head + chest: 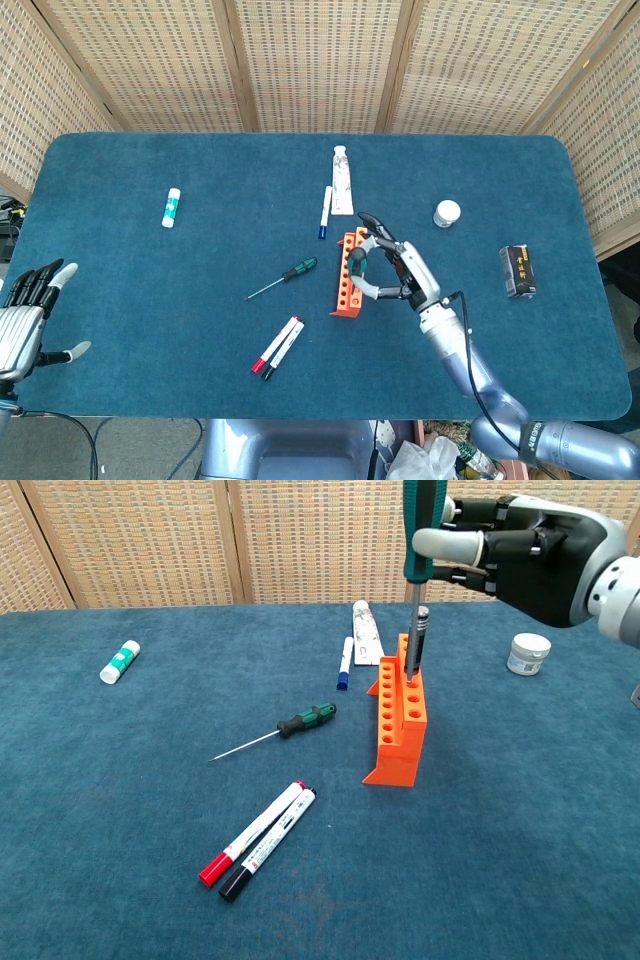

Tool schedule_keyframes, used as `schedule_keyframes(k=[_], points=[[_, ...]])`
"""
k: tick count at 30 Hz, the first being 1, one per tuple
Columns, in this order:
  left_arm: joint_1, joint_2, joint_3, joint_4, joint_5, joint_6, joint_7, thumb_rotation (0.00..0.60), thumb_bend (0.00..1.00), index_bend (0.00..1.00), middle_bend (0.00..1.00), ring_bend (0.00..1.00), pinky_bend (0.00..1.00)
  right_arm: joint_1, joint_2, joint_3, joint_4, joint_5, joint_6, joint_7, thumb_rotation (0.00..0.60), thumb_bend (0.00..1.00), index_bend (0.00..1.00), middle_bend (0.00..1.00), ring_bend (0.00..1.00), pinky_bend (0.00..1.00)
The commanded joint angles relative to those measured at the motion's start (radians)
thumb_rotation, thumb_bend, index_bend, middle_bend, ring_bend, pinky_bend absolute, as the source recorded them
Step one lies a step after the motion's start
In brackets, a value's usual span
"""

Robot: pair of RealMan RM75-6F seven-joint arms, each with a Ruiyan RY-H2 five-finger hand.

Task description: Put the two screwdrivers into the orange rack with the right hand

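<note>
Blue-covered table is carrying everything, w/ the wicker screen standing behind it. R arm is reaching in from the near right edge, and the right hand is sitting just over the orange rack, pinching a green-handled screwdriver upright betw thumb and fingers, other fingers spread. In chest view the shaft is pointing down at the rack's rear holes, just beside a black pen-like item already standing in one; can't tell if the tip is inside a hole yet or only hovering at the mouth. Left hand is hanging off the near left corner, fingers apart, holding nothing. Second screwdriver is lying flat on the cloth left of the rack, well apart from either hand. Other bits: two markers near front, blue-capped pen and tube behind the rack, glue stick far left, small white jar and dark box at right. Judging progress: neither driver is seated yet, 1st looks mid-insertion, 2nd is waiting untouched, so roughly under halfway
</note>
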Motion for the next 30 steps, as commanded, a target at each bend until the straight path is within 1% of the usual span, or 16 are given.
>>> schedule_keyframes(k=[1, 11, 22, 30], points=[[-0.001, 0.000, -0.001, 0.001, -0.001, 0.000, -0.002, 0.600, 0.00, 0.00, 0.00, 0.00, 0.00, -0.003, -0.015, -0.018, 0.013, -0.029, 0.021, -0.016, 0.600, 0.42, 0.64, 0.05, 0.00, 0.08], [-0.001, -0.002, 0.000, 0.000, -0.002, -0.001, 0.002, 0.600, 0.00, 0.00, 0.00, 0.00, 0.00, 0.001, -0.043, -0.041, 0.048, -0.039, 0.026, -0.025, 0.600, 0.42, 0.64, 0.05, 0.00, 0.08], [-0.003, -0.005, 0.001, 0.000, -0.004, -0.005, 0.011, 0.600, 0.00, 0.00, 0.00, 0.00, 0.00, -0.004, -0.042, -0.050, 0.072, -0.042, 0.026, -0.001, 0.600, 0.42, 0.64, 0.05, 0.00, 0.08], [-0.004, -0.006, 0.000, 0.000, -0.009, -0.006, 0.014, 0.600, 0.00, 0.00, 0.00, 0.00, 0.00, -0.001, -0.059, -0.058, 0.106, -0.041, 0.020, 0.009, 0.600, 0.42, 0.64, 0.05, 0.00, 0.08]])
